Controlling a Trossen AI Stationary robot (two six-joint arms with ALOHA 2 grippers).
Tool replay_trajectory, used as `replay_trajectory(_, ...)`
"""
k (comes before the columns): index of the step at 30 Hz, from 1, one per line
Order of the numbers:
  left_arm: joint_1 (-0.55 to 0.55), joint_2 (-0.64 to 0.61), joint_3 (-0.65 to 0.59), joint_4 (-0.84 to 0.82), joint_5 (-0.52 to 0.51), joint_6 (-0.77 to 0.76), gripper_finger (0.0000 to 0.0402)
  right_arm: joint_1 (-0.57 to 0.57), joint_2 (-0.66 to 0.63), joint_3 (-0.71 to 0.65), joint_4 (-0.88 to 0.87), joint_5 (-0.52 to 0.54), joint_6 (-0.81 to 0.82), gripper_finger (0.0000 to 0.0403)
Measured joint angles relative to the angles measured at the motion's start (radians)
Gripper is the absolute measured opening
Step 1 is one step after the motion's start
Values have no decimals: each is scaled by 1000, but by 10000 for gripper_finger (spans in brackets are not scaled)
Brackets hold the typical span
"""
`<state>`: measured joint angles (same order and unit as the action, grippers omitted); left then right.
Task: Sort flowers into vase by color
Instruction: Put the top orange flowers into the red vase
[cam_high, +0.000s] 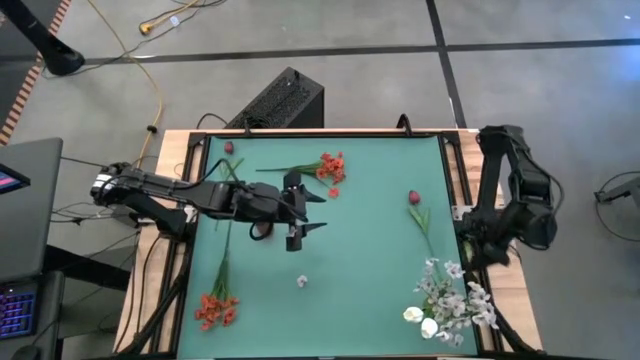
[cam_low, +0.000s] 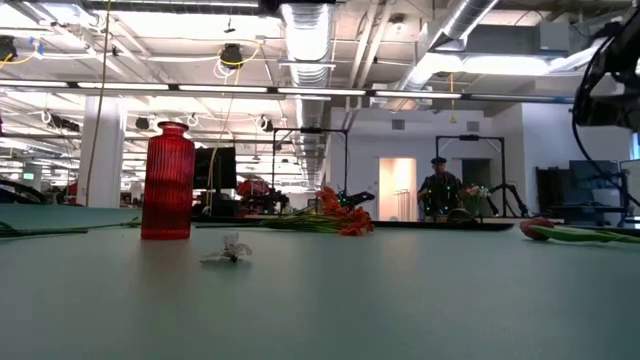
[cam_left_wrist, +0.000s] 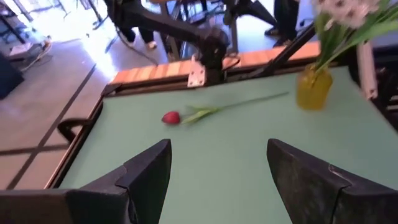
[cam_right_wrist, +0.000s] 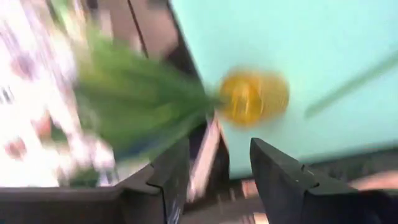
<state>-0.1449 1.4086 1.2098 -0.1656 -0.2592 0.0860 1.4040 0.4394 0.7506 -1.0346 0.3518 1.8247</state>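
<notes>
Left gripper (cam_high: 303, 212) hovered mid-worktop, released (nothing held); I'd drop low over the dark red bud's (cam_left_wrist: 171, 117) thin stem before closing.

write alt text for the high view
Left gripper, open, hovers over the middle of a green table. Orange flowers lie far side, a red bud right, white flowers near right; the right arm moves at the edge.

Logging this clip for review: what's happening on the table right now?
The robot is sorting flowers into vases. White flowers already stand in the yellow vase. The left gripper is open and empty over mid-table. The right gripper, part open, moves by the table's edge near that vase. The red bud and two orange clusters still lie loose; the red vase looks empty.
</notes>
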Motion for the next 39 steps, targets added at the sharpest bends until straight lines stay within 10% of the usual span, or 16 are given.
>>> replay_trajectory(9, 67, 0, 0, -117, -5, -21, 254, -58, -101, 0, -246, 360, 202, 189)
replay_trajectory(18, 106, 0, 0, -86, 67, -16, 254, -195, -101, 13, -466, 455, 128, 189)
replay_trajectory(39, 66, -1, -15, 121, 94, -58, 254, -408, -93, 62, -381, 555, -281, 189)
